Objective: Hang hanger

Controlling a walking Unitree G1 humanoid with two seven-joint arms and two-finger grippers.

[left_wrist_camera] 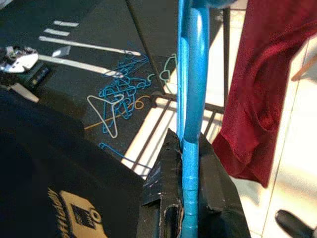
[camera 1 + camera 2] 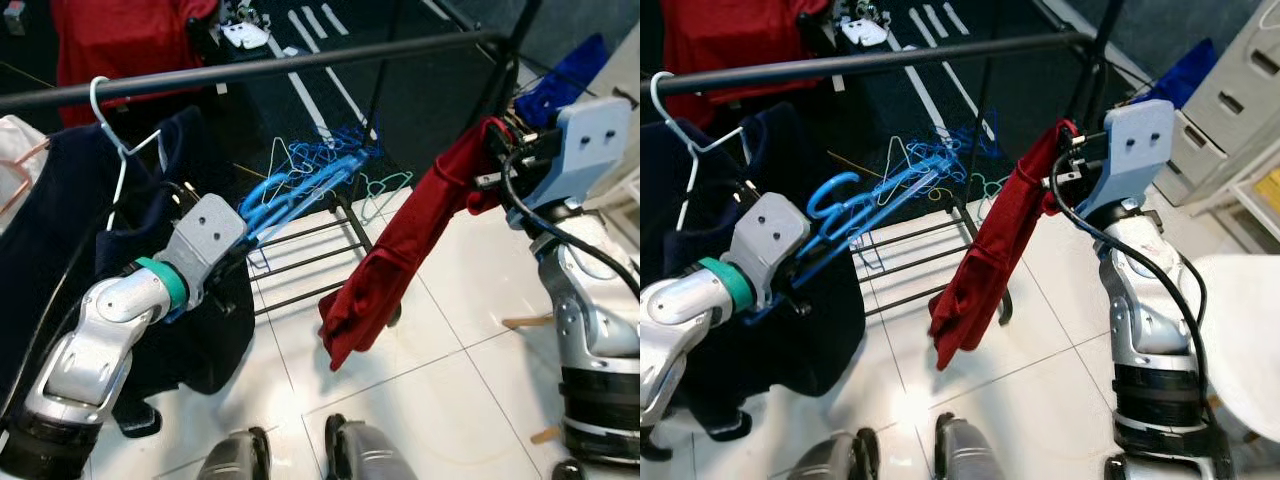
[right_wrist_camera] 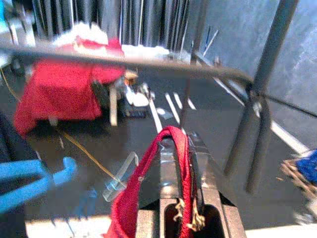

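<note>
A: How far along?

B: Early, I'd judge. The left tool is clamped on the blue hanger, held below the rail. The right tool pinches the red shirt, which dangles free.

A: What's left?

B: Shirt onto hanger, then hook over the rail beside the dark garment.

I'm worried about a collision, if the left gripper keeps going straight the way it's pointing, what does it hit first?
Probably nothing close by. The left gripper, shut on the blue hanger, points past the left of the red cloth hanging from the right gripper, toward the space beyond the rack. Depth is unclear.
</note>
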